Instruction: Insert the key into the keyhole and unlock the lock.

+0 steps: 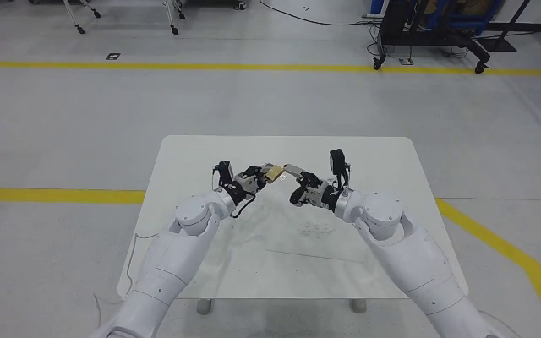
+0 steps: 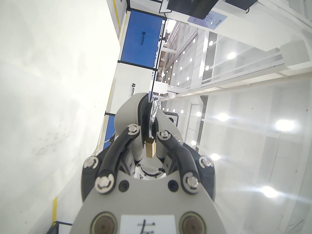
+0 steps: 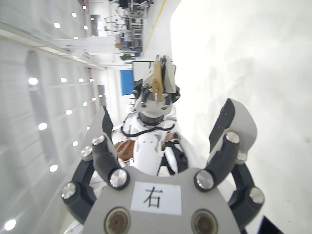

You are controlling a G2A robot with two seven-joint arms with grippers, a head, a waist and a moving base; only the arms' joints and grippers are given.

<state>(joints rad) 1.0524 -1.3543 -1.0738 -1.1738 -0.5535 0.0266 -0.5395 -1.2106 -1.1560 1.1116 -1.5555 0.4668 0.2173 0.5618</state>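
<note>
Apparently the key [image 3: 156,96] already sits in the lock [image 2: 151,149], which the left gripper [image 2: 150,109] clamps. The right gripper [image 3: 167,116], spread wide and empty, has yet to turn it.

— Shell?
— Left arm [image 1: 182,245] and right arm [image 1: 410,253]: glossy white, rounded.
— Claws?
— Left claw [image 2: 149,114]: pale grey fingers [image 2: 126,115], black ribbed pads [image 2: 143,113], black linkage bars [image 2: 114,147], silver screws [image 2: 104,183] with clip rings. Right claw [image 3: 165,108]: same build.
— Markings?
— White label [image 2: 148,224], one black character, on each grey palm plate, flanked by brass-ringed sockets [image 2: 103,224].
— Cables?
— From above, a black cable [image 1: 235,208] loops at my left wrist, at seven o'clock of that claw.
</note>
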